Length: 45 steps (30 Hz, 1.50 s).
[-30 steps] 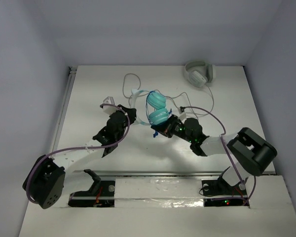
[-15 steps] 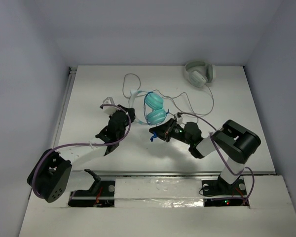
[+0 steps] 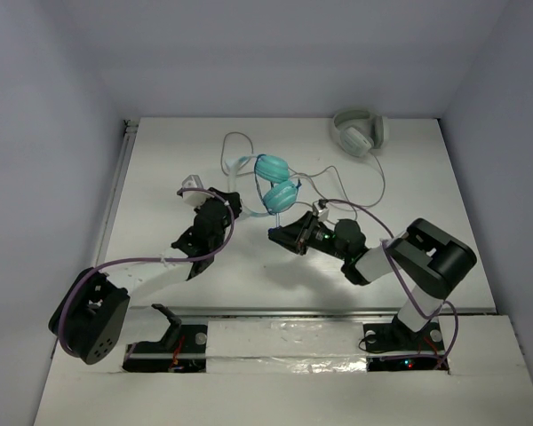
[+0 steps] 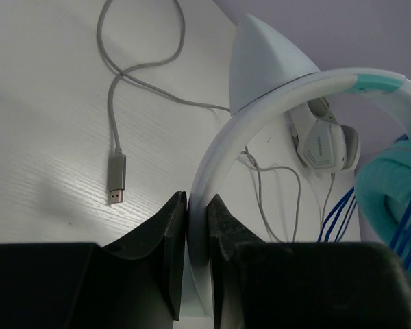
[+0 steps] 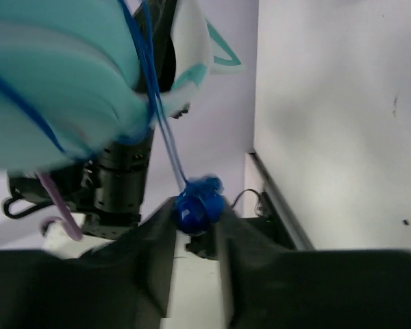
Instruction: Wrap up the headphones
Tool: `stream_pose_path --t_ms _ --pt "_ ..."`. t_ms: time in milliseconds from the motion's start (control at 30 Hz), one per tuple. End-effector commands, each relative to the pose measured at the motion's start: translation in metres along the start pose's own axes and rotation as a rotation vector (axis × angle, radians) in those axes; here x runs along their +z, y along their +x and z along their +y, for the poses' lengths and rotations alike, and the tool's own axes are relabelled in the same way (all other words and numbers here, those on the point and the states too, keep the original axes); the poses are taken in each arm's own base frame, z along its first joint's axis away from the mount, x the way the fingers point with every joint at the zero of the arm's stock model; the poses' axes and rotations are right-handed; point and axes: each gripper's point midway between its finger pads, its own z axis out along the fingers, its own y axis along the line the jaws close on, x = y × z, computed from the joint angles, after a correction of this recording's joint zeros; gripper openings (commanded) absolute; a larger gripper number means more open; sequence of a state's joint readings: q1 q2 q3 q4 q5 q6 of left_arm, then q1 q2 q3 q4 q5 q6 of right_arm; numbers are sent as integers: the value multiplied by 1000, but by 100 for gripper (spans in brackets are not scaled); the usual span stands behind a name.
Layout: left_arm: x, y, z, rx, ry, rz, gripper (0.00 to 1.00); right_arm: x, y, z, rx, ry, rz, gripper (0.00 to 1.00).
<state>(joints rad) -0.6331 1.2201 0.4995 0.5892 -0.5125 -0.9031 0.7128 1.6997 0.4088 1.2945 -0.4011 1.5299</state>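
The headphones (image 3: pixel 282 195) have teal ear cups, a white headband and a thin blue cable, and sit lifted at mid-table. My left gripper (image 3: pixel 234 201) is shut on the white headband (image 4: pixel 222 144); in the left wrist view (image 4: pixel 197 200) both fingers clamp it, with a teal cup (image 4: pixel 390 199) at the right. My right gripper (image 3: pixel 275 234) is just below the cups. It is closing on the blue cable's knotted end (image 5: pixel 198 204), and the blue cable (image 5: pixel 163 130) runs taut up across the teal cup (image 5: pixel 55 89), wrapped around it.
Grey-white headphones (image 3: pixel 359 133) lie at the back right, also in the left wrist view (image 4: pixel 322 140). Their grey cable (image 3: pixel 373 182) loops across the table behind the teal set. A grey USB plug (image 4: pixel 116 178) lies on the white table (image 3: pixel 160 177).
The teal headphones have shifted back and a little left. The right gripper has turned a little at the cable end, its arm folding in. The left gripper keeps its grip.
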Motion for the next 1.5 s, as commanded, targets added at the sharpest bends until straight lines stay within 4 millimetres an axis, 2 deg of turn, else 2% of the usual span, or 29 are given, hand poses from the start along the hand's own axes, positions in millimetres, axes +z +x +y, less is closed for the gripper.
stream_pose_path --t_ms 0,33,100,133,167,233,267,300,333,367,400,500,633,700,800,833,900,933,967,1033,1100,1233,1300,1333,1400,1467 --pt "-2 -36 -33 -154 98 -115 0 -3 11 26 -91 -124 50 20" --pt "-1 -37 -33 -148 93 -114 0 -4 12 25 -88 -124 54 22" --pt "-1 -38 -33 -142 88 -119 0 -5 14 25 -92 -127 60 35" --pt "-1 -38 -33 -138 89 -120 0 -6 18 29 -99 -136 69 37" --pt "0 -39 -35 -135 86 -120 0 -7 19 32 -108 -146 71 32" --pt "1 -39 -37 -137 93 -117 0 -5 16 33 -128 -129 58 11" --pt "2 -37 -37 -135 93 -114 0 -5 14 41 -151 -132 43 11" --pt "2 -36 -37 -131 94 -109 0 -2 12 30 -174 -70 43 10" --pt "3 -35 -36 -126 86 -105 0 0 10 37 -196 -74 36 5" --pt "3 -34 -34 -121 79 -102 0 -1 11 50 -221 -92 23 4" --pt "2 -33 -33 -119 78 -102 0 0 9 43 -246 -46 14 4" --pt "0 -34 -34 -114 86 -101 0 -1 -1 40 -345 57 -39 6" --pt "-8 -46 -42 -80 105 -127 0 -11 -17 37 -464 146 -114 11" --pt "-14 -53 -52 -54 124 -128 0 -15 -25 30 -515 187 -153 10" --pt "-23 -68 -66 -11 141 -131 0 -15 -27 27 -576 186 -148 5" --pt "-27 -70 -72 3 150 -127 0 -18 -27 18 -578 198 -150 1" --pt "-36 -84 -83 18 166 -132 0 -19 -28 14 -604 193 -159 0" --pt "-39 -88 -86 35 170 -131 0 -21 -27 9 -613 199 -156 0" --pt "-46 -92 -96 44 194 -121 0 -23 -27 11 -624 188 -160 0" --pt "-51 -96 -100 59 199 -109 0 -25 -31 11 -658 188 -180 0" --pt "-59 -93 -113 83 239 -74 0 -25 -33 17 -718 179 -184 3" --pt "-68 -89 -128 150 256 -15 0 -29 -47 38 -800 165 -246 26" --pt "-71 -92 -137 184 265 13 0 -35 -60 50 -842 170 -287 34" --pt "-73 -95 -141 189 272 14 0 -35 -59 53 -855 165 -285 40" --pt "-79 -102 -152 196 298 20 0 -36 -62 62 -872 151 -297 43" --pt "-84 -109 -163 196 319 20 0 -36 -61 70 -893 131 -300 50"
